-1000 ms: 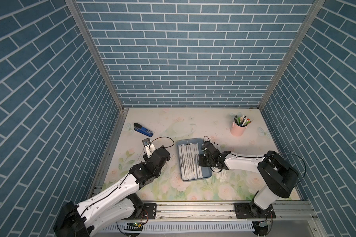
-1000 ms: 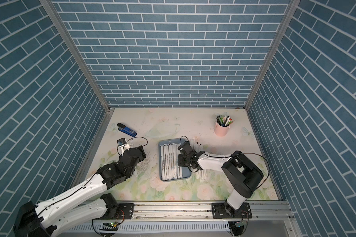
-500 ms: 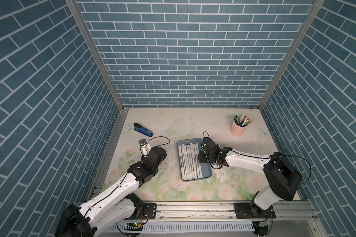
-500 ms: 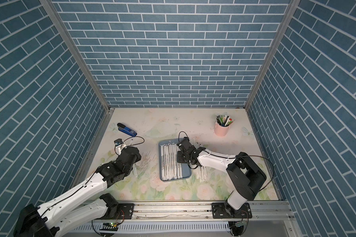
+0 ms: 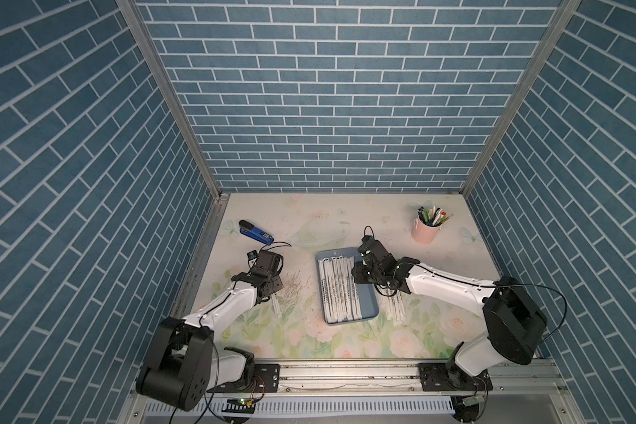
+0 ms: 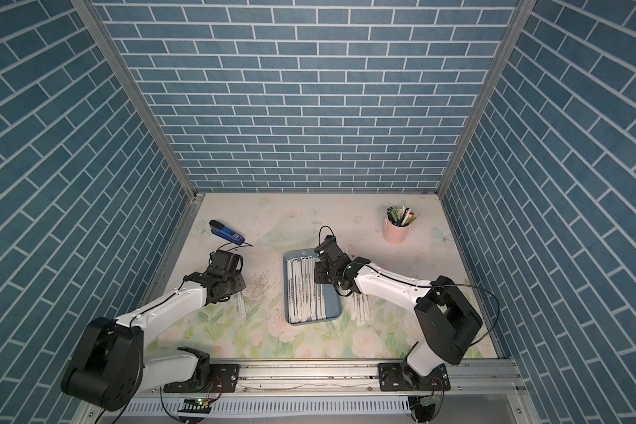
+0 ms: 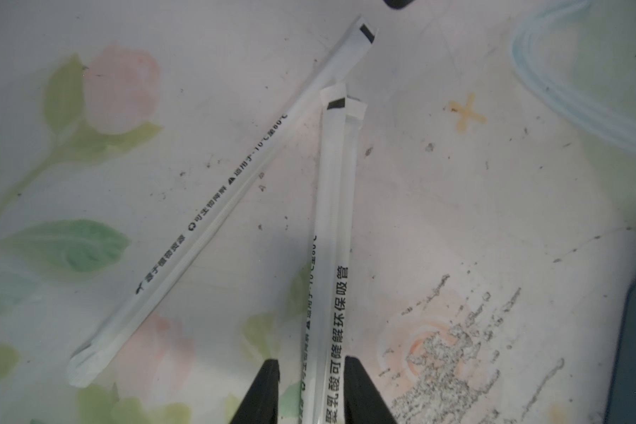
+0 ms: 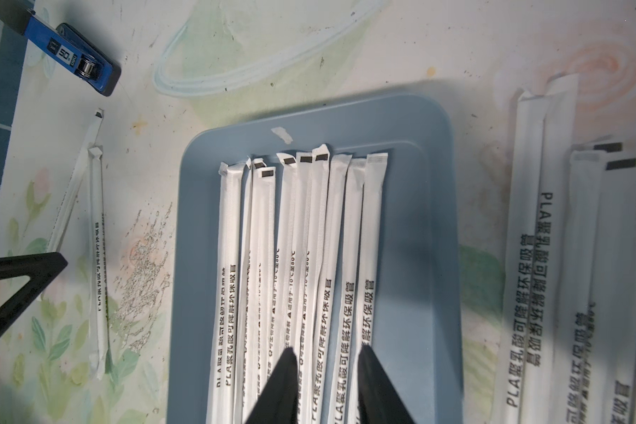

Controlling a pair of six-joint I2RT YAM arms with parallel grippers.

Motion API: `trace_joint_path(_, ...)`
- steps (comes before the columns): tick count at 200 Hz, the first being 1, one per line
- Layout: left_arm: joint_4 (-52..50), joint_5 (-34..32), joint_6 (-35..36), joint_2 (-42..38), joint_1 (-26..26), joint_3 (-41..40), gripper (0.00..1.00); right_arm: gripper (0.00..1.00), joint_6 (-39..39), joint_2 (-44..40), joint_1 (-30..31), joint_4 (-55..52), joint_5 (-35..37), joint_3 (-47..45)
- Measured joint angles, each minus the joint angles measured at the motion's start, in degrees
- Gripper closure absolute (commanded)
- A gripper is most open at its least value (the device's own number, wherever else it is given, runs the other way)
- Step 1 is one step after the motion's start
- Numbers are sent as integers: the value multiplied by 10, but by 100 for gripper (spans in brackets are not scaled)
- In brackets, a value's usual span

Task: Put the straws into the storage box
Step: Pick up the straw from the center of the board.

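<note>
**Presently: Straw Status Around the Storage Box**

The storage box point(image 5: 368, 306) lies near the middle of the surface point(image 5: 346, 220). About ten straws point(image 8: 302, 238) lie lengthwise inside it, packed side by side against its left-arm long wall. The box floor along the opposite wall is bare.

More loose straws point(image 5: 391, 310) lie on the surface just outside the box's right-arm long wall, roughly parallel to it. On the box's left-arm side, apart from it, lie a pair of straws point(image 7: 336, 220) (one partly over the other) and a single straw point(image 7: 217, 220) slanting away from the pair.

The right gripper point(image 8: 325, 352) is above the box interior. Its fingers point(image 8: 280, 385) stand slightly apart, with nothing between them; the boxed straws lie below.

The left gripper point(image 7: 311, 363) is just above the pair. Its fingers point(image 7: 261, 396) are open above both wrappers, touching neither.

Beyond the box toward the back wall, a stapler point(image 5: 256, 232) lies on the left-arm side. A pink cup point(image 5: 425, 235) of pens point(image 5: 432, 216) stands on the right-arm side.
</note>
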Motion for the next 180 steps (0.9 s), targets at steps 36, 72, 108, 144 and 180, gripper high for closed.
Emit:
trace_joint_path(36,5,7,10,21,0,4,68,70,0,-4,0,0,3,-6)
trace_joint_path(72,6,6,13,34,-8,12,69,70,0,-4,0,0,3,-9)
trace_joint_path(108,10,3,14,47,-14,23,70,70,0,-4,0,0,3,-10)
trace_joint_path(144,12,2,16,68,-19,25,72,70,0,-5,0,0,5,-13)
trace_joint_path(180,22,2,18,84,-23,27,75,71,0,-5,0,0,5,-14)
